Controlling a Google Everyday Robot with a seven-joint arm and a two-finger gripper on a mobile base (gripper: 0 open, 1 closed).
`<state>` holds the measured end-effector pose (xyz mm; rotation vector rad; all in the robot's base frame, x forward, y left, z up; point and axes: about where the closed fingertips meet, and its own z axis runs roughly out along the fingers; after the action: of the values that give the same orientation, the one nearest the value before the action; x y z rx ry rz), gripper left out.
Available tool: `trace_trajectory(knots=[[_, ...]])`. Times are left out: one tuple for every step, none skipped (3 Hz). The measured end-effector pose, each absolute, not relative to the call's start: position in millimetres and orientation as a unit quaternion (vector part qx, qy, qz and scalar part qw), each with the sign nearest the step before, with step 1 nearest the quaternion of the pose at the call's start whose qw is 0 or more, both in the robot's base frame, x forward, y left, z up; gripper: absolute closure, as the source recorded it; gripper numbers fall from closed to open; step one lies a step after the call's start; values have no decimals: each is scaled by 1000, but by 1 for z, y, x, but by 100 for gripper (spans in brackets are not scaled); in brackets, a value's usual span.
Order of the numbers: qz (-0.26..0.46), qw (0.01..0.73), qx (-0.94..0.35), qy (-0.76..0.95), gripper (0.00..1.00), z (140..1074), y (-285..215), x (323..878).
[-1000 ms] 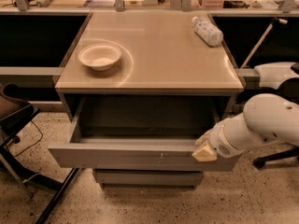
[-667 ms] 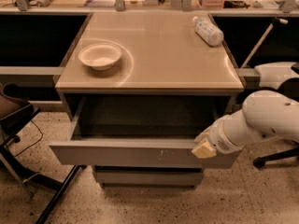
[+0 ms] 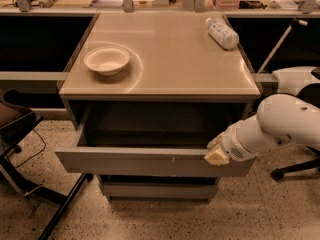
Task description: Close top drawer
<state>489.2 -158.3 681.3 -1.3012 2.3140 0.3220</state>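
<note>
The top drawer is a wide shallow grey metal drawer under the beige tabletop, pulled out toward me, its dark inside showing nothing I can make out. Its plain front panel bears small pale scratch marks near the middle. My gripper, at the end of the white arm that comes in from the right, sits at the right end of the drawer's front panel, against its top edge.
A white bowl sits on the tabletop at the left. A plastic bottle lies at the back right. A narrower grey drawer front is below. A chair stands at the left and a chair base at the right.
The gripper has shifted slightly inward with the drawer front. The drawer has slid a little further in.
</note>
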Motion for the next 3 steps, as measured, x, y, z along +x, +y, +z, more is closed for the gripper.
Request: trace_trajectory(knots=[[110,238,-477,839,100,685,-160,504],[110,238,-477,839,100,683,-160,504],[107,245,-476,838,100,688,-159,513]])
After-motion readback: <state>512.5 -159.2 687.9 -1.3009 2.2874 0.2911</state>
